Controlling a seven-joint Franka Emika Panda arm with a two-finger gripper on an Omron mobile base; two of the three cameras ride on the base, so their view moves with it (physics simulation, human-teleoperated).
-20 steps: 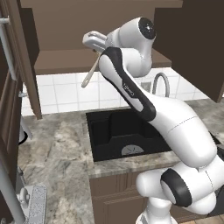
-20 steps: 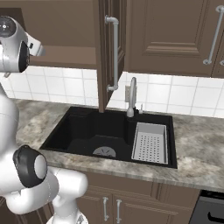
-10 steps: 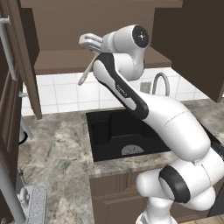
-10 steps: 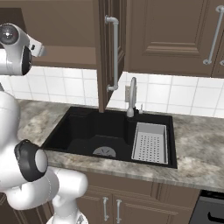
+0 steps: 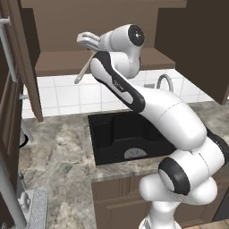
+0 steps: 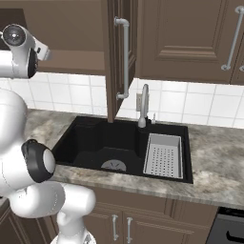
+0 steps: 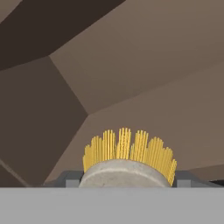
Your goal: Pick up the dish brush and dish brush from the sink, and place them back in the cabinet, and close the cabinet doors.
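Note:
My gripper [image 5: 86, 40] is raised in front of the open cabinet [image 5: 67, 62], level with its lighter brown shelf, and it is shut on the whitish-handled dish brush [image 5: 84, 69]. The slim handle slants down and to the left below the hand. In the hand view the brush's [image 7: 129, 153] yellow bristle head sits between the two fingertips [image 7: 72, 179] of my gripper [image 7: 127, 180], pointing into the cabinet's bare brown interior. The black sink [image 5: 112, 129] lies below on the counter. One cabinet door [image 5: 20, 67] stands open at the left, the other door [image 6: 119, 52] is seen edge-on with its silver bar handle.
A curved grey faucet [image 6: 144, 102] rises behind the sink [image 6: 86, 138], and a white slotted rack [image 6: 163, 155] fills its right part beside the round drain [image 6: 113, 165]. Closed wall cabinet doors [image 6: 190, 38] hang to the right. Marbled counter [image 5: 53, 156] spreads left of the basin.
The arm has swung a little to the left toward the open cabinet, carrying the brush with it. The grip has stayed the same.

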